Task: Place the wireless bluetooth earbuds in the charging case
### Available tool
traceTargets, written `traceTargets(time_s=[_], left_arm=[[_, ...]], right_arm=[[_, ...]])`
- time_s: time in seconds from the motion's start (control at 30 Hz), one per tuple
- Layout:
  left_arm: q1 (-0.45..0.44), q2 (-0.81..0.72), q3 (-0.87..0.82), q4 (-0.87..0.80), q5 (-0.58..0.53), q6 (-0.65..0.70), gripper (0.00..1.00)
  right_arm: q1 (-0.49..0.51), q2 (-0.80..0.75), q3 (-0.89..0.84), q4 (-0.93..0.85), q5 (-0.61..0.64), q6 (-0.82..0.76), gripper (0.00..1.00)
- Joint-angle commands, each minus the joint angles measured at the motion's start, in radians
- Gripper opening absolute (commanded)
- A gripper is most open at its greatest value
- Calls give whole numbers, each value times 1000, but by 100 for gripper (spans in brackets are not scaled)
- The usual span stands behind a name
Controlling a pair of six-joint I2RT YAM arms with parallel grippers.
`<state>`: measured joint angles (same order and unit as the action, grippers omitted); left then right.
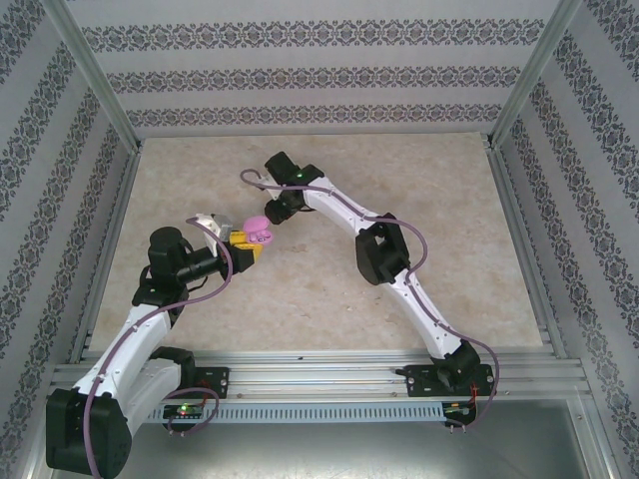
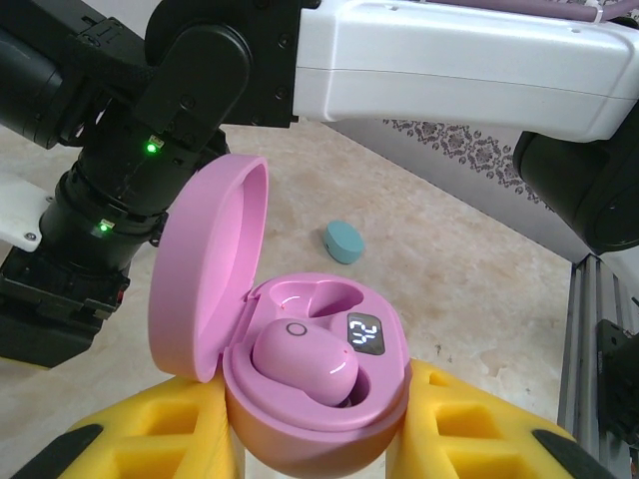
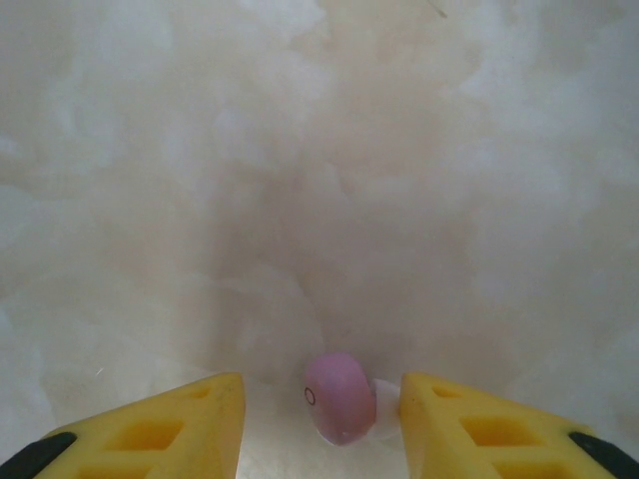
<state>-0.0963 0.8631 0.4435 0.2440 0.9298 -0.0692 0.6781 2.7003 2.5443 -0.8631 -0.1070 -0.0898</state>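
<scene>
Gripping open pink case (image 2: 210,284), left hand (image 2: 319,449); earbud (image 2: 305,364) inside.

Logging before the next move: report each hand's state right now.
Left hand: closed, holding the open pink case.
Right hand: open around a pink earbud, not gripping it.

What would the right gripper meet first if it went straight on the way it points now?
Probably the pink earbud, which lies between the open jaws with a gap on the left side only, then the table under it. Depth is unclear.
</scene>
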Motion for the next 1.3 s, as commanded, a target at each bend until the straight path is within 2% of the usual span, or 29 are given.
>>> traceTargets(time_s=[0.0, 0.37, 0.57, 0.73, 1.0, 1.27], left_arm=[[9, -4, 29, -13, 3, 29, 24], [10, -4, 27, -21, 1, 35, 24], [13, -11, 28, -33, 0, 40, 24], [14, -14, 26, -32, 4, 38, 24], [14, -45, 22, -50, 1, 34, 24], [14, -54, 24, -52, 0, 30, 24]], right_arm=[[22, 25, 37, -17, 46, -74, 43], [32, 38, 57, -24, 68, -118, 28], [38, 38, 55, -67, 67, -128, 23], [37, 30, 51, -109, 63, -111, 24], [37, 27, 40, -144, 69, -102, 32], [35, 8, 31, -178, 76, -74, 23]])
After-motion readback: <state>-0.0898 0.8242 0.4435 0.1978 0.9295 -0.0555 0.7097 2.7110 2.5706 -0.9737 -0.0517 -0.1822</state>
